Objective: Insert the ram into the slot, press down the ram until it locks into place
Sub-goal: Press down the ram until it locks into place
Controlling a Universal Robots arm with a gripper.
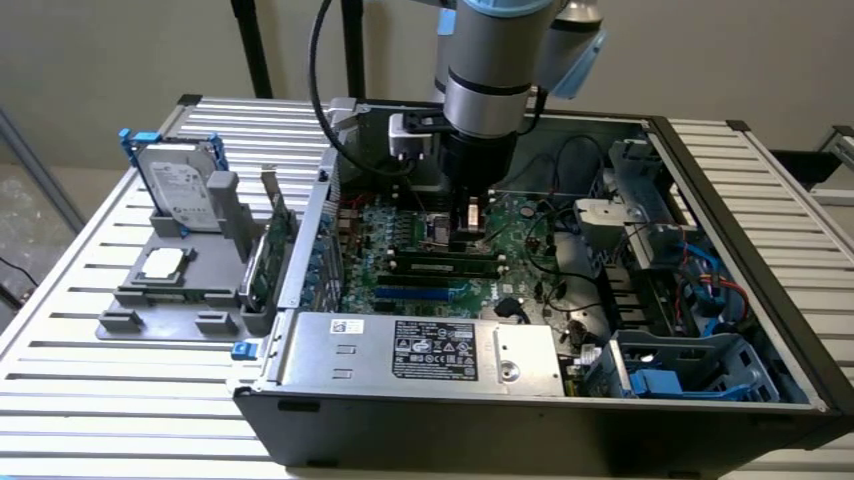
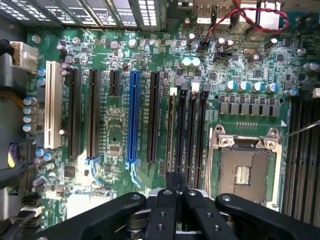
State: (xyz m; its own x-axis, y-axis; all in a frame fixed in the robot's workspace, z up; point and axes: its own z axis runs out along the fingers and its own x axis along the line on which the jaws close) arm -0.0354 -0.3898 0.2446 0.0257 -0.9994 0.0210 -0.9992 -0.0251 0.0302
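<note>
Green and thin, the ram point(image 1: 454, 258) is seen standing on its edge in a black slot point(image 1: 427, 268) on the board point(image 2: 115, 75) inside the open case point(image 1: 747, 300). It is lined up with the slot from end to end. Whether it is clicked in cannot be told.

The gripper point(image 1: 469, 235) is held right over the ram, near the ram's middle, a little toward the exterior view's right. It may be touching the top edge or may be just above it; this cannot be told. In the wrist view its two black fingers point(image 2: 165, 215) are seen pulled together, side by side. Nothing is pinched between them.

A blue socket point(image 1: 416, 293) is seen a little nearer than the ram, with one more black socket between them. More black slots point(image 2: 192, 130) are lined up beside the ram's slot. A square chip socket point(image 2: 245, 167) with a metal frame is found just past them, away from the blue socket.

A silver box point(image 1: 414, 350) is set at the near side of the case.

Outside the case, at the exterior view's left, a grey stand point(image 1: 160, 300) is placed on the slatted metal table point(image 1: 80, 400). A hard drive point(image 1: 180, 185) is stood up at its far end. A small square chip point(image 1: 163, 262) is laid flat on it. A green card point(image 1: 276, 250) is stood up next to the case wall.
</note>
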